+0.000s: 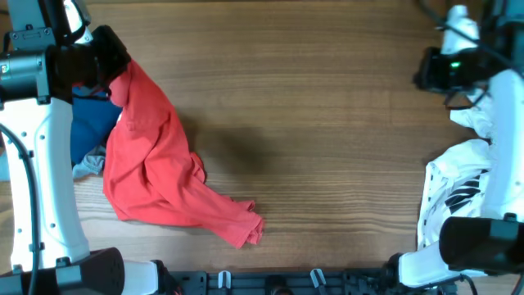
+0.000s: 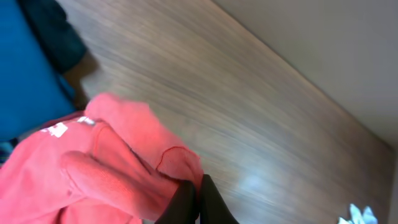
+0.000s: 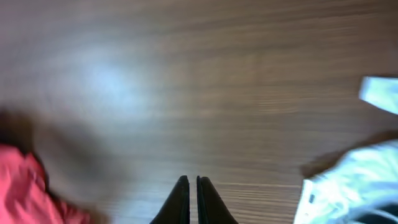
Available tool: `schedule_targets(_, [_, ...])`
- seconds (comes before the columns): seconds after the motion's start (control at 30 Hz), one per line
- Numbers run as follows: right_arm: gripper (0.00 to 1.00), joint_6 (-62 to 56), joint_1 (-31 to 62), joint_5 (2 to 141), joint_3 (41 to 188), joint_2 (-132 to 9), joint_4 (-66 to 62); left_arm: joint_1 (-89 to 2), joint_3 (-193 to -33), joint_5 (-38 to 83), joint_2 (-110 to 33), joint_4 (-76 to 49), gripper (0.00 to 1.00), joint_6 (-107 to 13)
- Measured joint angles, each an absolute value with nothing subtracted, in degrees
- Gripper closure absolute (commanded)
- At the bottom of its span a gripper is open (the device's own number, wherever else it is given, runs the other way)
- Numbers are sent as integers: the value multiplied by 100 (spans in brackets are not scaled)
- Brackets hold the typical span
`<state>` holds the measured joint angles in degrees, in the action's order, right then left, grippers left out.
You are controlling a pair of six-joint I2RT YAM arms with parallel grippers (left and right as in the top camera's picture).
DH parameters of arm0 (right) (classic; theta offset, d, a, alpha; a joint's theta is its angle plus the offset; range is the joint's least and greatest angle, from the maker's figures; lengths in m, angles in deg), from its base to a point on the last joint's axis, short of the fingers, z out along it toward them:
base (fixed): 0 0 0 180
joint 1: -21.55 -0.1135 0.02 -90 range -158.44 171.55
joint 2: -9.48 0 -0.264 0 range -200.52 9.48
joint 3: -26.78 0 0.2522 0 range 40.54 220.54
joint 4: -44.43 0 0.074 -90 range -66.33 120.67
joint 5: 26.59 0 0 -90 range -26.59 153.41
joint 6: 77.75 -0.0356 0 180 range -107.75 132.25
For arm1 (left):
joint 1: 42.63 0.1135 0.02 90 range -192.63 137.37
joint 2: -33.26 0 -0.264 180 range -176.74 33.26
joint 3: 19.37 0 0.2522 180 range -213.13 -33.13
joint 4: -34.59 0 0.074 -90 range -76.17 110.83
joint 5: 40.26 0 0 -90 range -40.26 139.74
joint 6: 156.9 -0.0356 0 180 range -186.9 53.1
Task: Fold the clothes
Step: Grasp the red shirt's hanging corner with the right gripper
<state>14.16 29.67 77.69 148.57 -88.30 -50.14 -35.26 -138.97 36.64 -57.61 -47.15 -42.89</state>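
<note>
The red T-shirt (image 1: 160, 164) hangs crumpled at the left of the table, its top end lifted and its lower end trailing on the wood toward the front middle. My left gripper (image 1: 113, 72) is shut on the shirt's top edge and holds it up. In the left wrist view the fingers (image 2: 198, 190) pinch red cloth (image 2: 118, 174) with a small white print on it. My right gripper (image 1: 426, 70) is at the far right, shut and empty above bare wood (image 3: 193, 186).
A blue garment (image 1: 92, 127) with a grey piece lies under the left arm, behind the red shirt. A white garment with dark print (image 1: 458, 192) lies at the right edge under the right arm. The table is brown wood (image 1: 327, 147).
</note>
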Motion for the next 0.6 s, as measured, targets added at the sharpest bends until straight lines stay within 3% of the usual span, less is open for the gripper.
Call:
schedule_targets(0.03, [87, 1513, 2677, 7794, 14721, -8830, -5006, -3526, -13897, 3766, -5761, -4752, 96, -4289])
schedule_targets(0.1, [62, 1622, 2093, 7815, 14371, -8828, -4960, -3526, -13897, 4013, -5761, -4871, 96, -4298])
schedule_targets(0.13, [56, 1668, 1774, 7881, 14107, -8828, -4925, -3526, -13897, 4101, -5761, -4947, 96, -4309])
schedule_targets(0.27, [42, 1757, 454, 8447, 12898, -8817, -4503, -3523, -13897, 4249, -5761, -4982, 96, -4311])
schedule_targets(0.37, [36, 1620, -711, 8744, 11904, -8836, -3777, -3523, -13897, 4289, -5761, -4989, 96, -4315])
schedule_targets(0.6, [38, 866, -2672, 9044, 10544, -8845, -2175, -3526, -13897, 4306, -5761, -4991, 96, -4331])
